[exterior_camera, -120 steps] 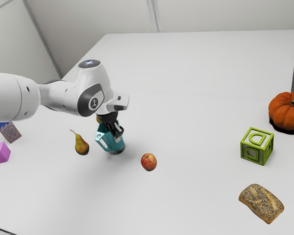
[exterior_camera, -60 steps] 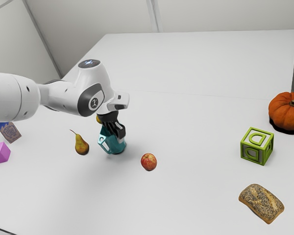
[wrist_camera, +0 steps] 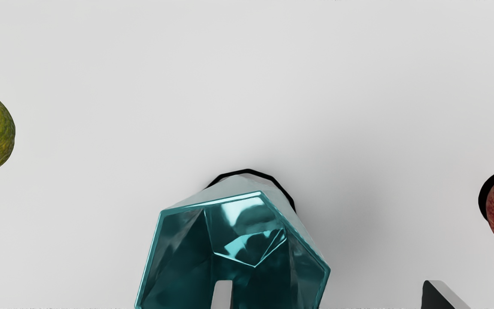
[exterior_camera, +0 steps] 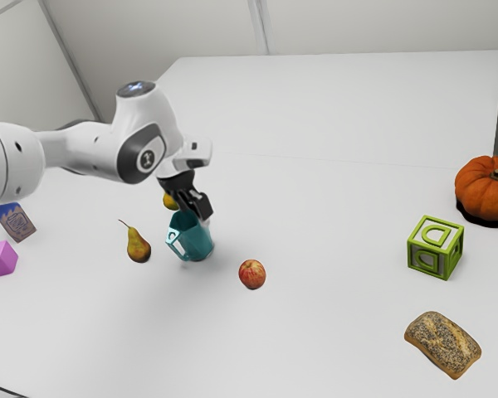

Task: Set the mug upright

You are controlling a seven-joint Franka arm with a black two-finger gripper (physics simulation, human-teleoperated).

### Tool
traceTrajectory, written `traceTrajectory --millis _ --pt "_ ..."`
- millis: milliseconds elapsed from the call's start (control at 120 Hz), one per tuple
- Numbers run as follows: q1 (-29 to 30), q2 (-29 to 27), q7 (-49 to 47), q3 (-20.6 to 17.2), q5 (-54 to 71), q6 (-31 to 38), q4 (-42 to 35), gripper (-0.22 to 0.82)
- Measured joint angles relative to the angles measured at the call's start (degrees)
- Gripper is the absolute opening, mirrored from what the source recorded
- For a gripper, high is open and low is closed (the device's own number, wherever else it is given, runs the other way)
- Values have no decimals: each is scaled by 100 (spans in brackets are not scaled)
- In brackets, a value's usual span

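Mug (exterior_camera: 198, 242) upright on table (exterior_camera: 332, 332), claw (exterior_camera: 202, 217) at rim, 2 fingers apart.

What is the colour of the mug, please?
The mug is teal, shiny on its faceted inner walls; the wrist view shows it best.

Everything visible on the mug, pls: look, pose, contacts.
The mug is glossy teal, hard-looking, with faceted walls and an angular rim. It stands upright on the table, mouth up, its handle toward the exterior view's left, between pear and apple. The gripper is open: one fingertip overlaps the mouth in the wrist view, the other sits outside the rim. Whether either touches it, I can't tell.
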Motion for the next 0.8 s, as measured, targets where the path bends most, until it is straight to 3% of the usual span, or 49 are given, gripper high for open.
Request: traceTrajectory --millis 142,292,367,800 --pt "14 43 -25 -1 20 -301 610 53" --pt "75 1116 -46 -54 -50 -1195 2642 57" --pt "36 1403 -57 -68 -140 -1583 3235 58" --pt "70 1579 -190 -73 -341 -2465 3648 60"
